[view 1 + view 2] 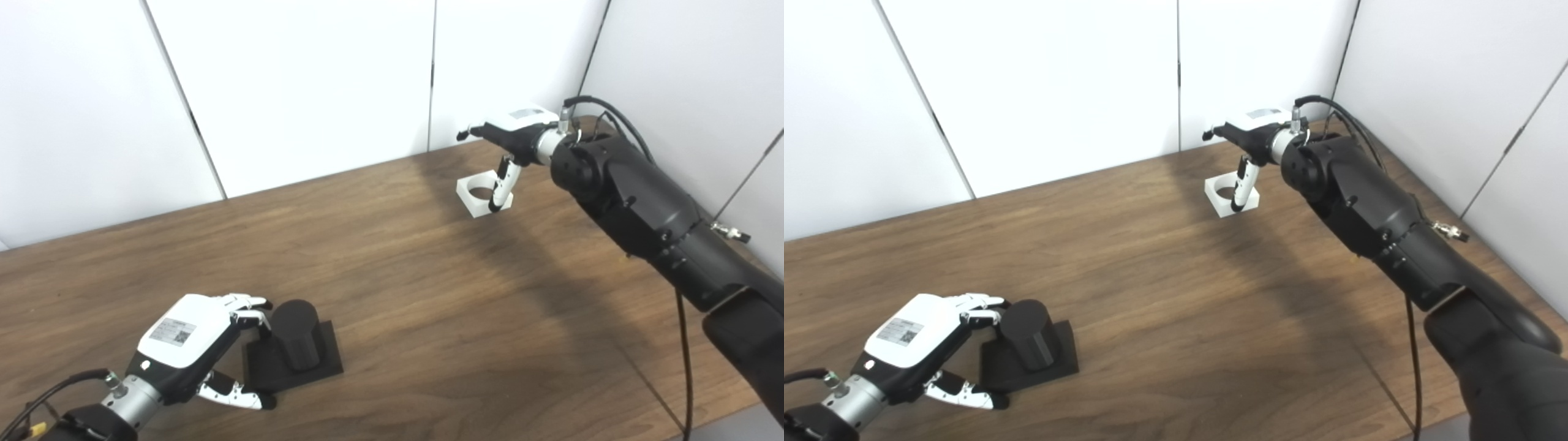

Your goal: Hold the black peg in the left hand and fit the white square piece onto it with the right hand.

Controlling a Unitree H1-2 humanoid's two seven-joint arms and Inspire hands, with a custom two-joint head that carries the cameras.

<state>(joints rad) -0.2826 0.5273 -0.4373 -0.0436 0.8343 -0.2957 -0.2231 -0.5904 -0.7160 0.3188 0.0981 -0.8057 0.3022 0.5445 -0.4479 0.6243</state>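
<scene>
The black peg (295,334) is a short upright cylinder on a flat black square base (321,361), at the near left of the wooden table (429,306). My left hand (190,343) is just left of it, part shut, its fingertips (254,304) at the peg's upper left side and its thumb (242,398) low by the base's front corner. The white square piece (476,196), with a round hole, lies at the far right of the table. My right hand (511,131) hovers over it, open, fingers stretched left; its thumb (503,187) hangs down onto the piece's near right edge.
White wall panels (306,92) close the table's far edge and right side. A black cable (683,343) hangs under my right forearm to the table's near right edge. Bare wood lies between the peg and the white piece.
</scene>
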